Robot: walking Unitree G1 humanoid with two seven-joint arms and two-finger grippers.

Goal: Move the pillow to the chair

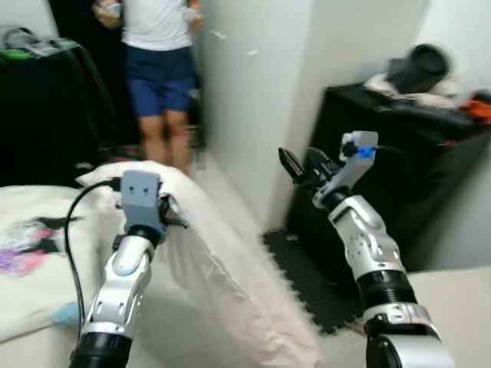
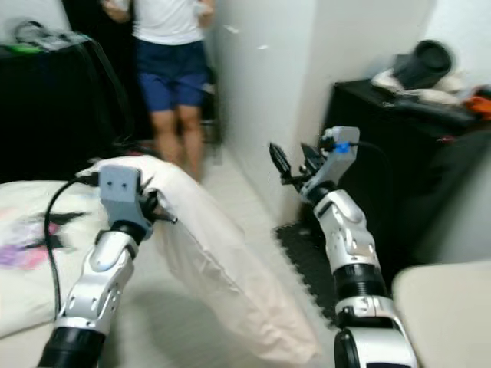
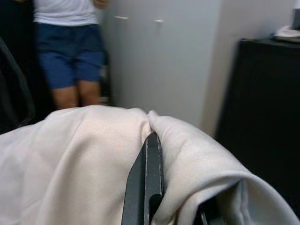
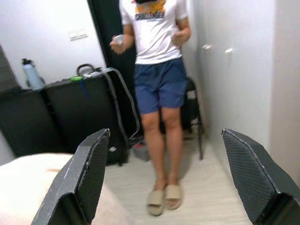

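A cream pillow (image 1: 222,268) hangs in the air, its top corner pinched between the fingers of the left gripper (image 1: 170,213). The right gripper (image 1: 303,170) hovers beside it with fingers spread wide, holding nothing. A person (image 1: 157,69) stands in the narrow passage ahead; the single-corner hold may slip as the pillow's weight drags.

Left gripper (image 1: 170,213) raised, fingers (image 3: 146,183) clamped (on cloth); right gripper (image 4: 164,183) raised, fingers spread wide
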